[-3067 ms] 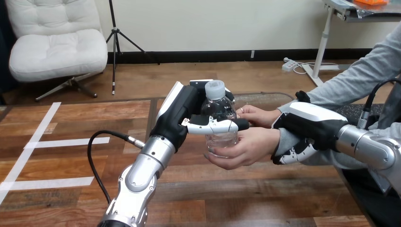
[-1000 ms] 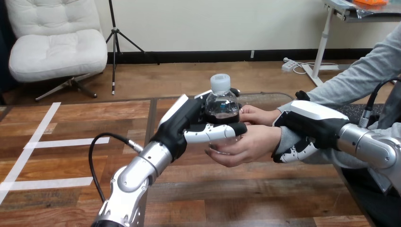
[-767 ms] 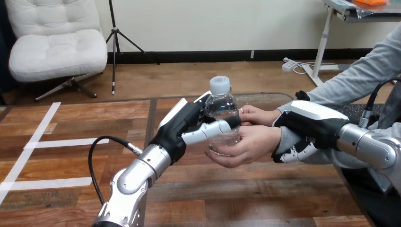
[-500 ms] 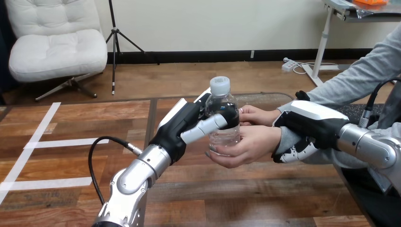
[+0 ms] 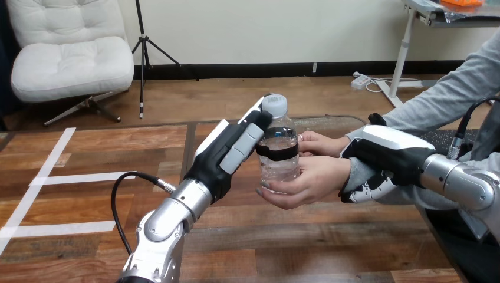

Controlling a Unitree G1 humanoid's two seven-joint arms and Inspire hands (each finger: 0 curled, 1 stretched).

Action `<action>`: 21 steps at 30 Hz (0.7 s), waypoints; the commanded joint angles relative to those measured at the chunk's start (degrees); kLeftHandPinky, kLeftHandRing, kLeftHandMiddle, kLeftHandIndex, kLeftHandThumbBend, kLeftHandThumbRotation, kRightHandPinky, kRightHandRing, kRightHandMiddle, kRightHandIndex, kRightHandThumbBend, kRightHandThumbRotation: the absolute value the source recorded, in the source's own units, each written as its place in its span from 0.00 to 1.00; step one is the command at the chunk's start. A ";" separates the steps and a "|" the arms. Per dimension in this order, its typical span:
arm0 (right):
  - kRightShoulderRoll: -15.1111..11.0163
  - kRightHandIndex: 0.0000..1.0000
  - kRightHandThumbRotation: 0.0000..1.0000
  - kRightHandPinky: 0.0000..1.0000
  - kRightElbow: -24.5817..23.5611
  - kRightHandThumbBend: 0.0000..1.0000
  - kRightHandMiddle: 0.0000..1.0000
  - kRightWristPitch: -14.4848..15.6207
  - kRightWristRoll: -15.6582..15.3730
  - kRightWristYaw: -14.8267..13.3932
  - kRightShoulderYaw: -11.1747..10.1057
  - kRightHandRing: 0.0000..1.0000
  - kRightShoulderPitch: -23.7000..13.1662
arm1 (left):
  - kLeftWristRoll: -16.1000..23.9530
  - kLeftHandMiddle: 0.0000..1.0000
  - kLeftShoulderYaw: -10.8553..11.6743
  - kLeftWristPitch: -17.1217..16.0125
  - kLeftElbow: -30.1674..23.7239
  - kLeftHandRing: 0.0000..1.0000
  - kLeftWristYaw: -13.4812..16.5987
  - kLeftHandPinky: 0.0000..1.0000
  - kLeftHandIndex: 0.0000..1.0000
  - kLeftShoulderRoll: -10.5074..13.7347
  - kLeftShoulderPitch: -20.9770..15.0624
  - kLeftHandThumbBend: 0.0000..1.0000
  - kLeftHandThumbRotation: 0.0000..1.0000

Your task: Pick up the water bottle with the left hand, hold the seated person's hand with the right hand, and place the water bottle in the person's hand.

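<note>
A clear water bottle [image 5: 278, 154] with a white cap stands upright in the person's hand [image 5: 309, 183], whose fingers wrap its lower part. My left hand [image 5: 227, 152] is right beside the bottle on its left, open, with the thumb and fingers straightened up toward the cap. The person's other hand [image 5: 318, 143] rests behind the bottle. My right hand [image 5: 383, 160] is shut on the person's wrist at the grey sleeve, fingers curled under it.
The wooden table [image 5: 295, 247] stretches under both arms. A black cable [image 5: 121, 194] loops from my left forearm above the table's left part. The person's arm comes in from the right edge.
My left hand has let go of the bottle: the thumb and fingers swung off its body and straightened upward. The bottle stays upright in the person's hand. My right hand has not moved.
</note>
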 commanded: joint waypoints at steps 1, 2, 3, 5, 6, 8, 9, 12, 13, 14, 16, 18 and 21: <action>0.10 0.38 0.00 0.22 -4.21 0.48 0.33 -0.51 2.85 -0.22 -2.77 0.27 -3.63 | -1.95 1.00 1.42 -0.76 -2.83 1.00 -0.68 1.00 1.00 -0.45 -2.68 1.00 1.00; 0.09 0.38 0.00 0.22 -4.10 0.48 0.33 -0.72 2.87 -0.28 -2.77 0.27 -3.64 | -2.25 1.00 1.50 -0.62 -3.10 1.00 -0.73 1.00 1.00 -0.49 -2.53 1.00 1.00; 0.08 0.38 0.00 0.22 -4.04 0.48 0.34 -0.85 2.88 -0.33 -2.77 0.27 -3.64 | -2.42 1.00 1.53 -0.52 -3.28 1.00 -0.76 1.00 1.00 -0.49 -2.44 1.00 1.00; 0.10 0.38 0.00 0.23 -3.84 0.48 0.34 -1.04 2.96 -0.34 -2.81 0.27 -3.67 | -2.73 1.00 1.63 -0.28 -3.68 1.00 -0.77 1.00 1.00 -0.53 -2.24 1.00 1.00; 0.12 0.39 0.00 0.23 -3.75 0.49 0.34 -1.07 3.02 -0.33 -2.83 0.28 -3.68 | -2.86 1.00 1.67 -0.16 -3.86 1.00 -0.75 1.00 1.00 -0.54 -2.16 1.00 1.00; 0.15 0.39 0.00 0.23 -3.46 0.49 0.35 -1.22 3.18 -0.24 -2.91 0.28 -3.74 | -3.09 1.00 1.77 0.09 -4.27 1.00 -0.62 1.00 1.00 -0.60 -1.97 1.00 1.00; 0.16 0.39 0.00 0.24 -3.33 0.50 0.35 -1.29 3.27 -0.18 -2.95 0.29 -3.77 | -3.18 1.00 1.79 0.20 -4.47 1.00 -0.55 1.00 1.00 -0.62 -1.88 1.00 1.00; 0.16 0.40 0.03 0.26 -3.21 0.52 0.37 -1.34 3.51 0.00 -3.06 0.31 -3.78 | -3.53 1.00 1.85 0.42 -5.05 1.00 -0.41 1.00 1.00 -0.63 -1.60 1.00 1.00; 0.16 0.41 0.05 0.27 -3.21 0.53 0.37 -1.34 3.57 0.05 -3.07 0.31 -3.77 | -3.60 1.00 1.85 0.47 -5.18 1.00 -0.40 1.00 1.00 -0.63 -1.54 1.00 1.00; 0.15 0.41 0.07 0.27 -3.30 0.54 0.38 -1.23 3.65 0.08 -3.09 0.32 -3.73 | -3.71 1.00 1.92 0.53 -5.41 1.00 -0.38 1.00 1.00 -0.63 -1.43 1.00 1.00; 0.12 0.44 0.15 0.30 -3.43 0.59 0.40 -1.09 3.80 0.11 -3.06 0.35 -3.68 | -3.80 1.00 2.03 0.63 -5.69 1.00 -0.39 1.00 1.00 -0.66 -1.29 1.00 1.00; 0.05 0.46 0.19 0.33 -3.70 0.62 0.43 -0.65 3.75 0.12 -2.93 0.37 -3.62 | -3.87 1.00 2.14 0.77 -6.02 1.00 -0.36 1.00 1.00 -0.66 -1.11 1.00 1.00; -0.04 0.51 0.25 0.37 -3.96 0.67 0.48 -0.28 3.63 0.03 -2.76 0.42 -3.55 | -4.07 1.00 2.29 1.03 -6.42 1.00 -0.42 1.00 1.00 -0.66 -0.89 1.00 1.00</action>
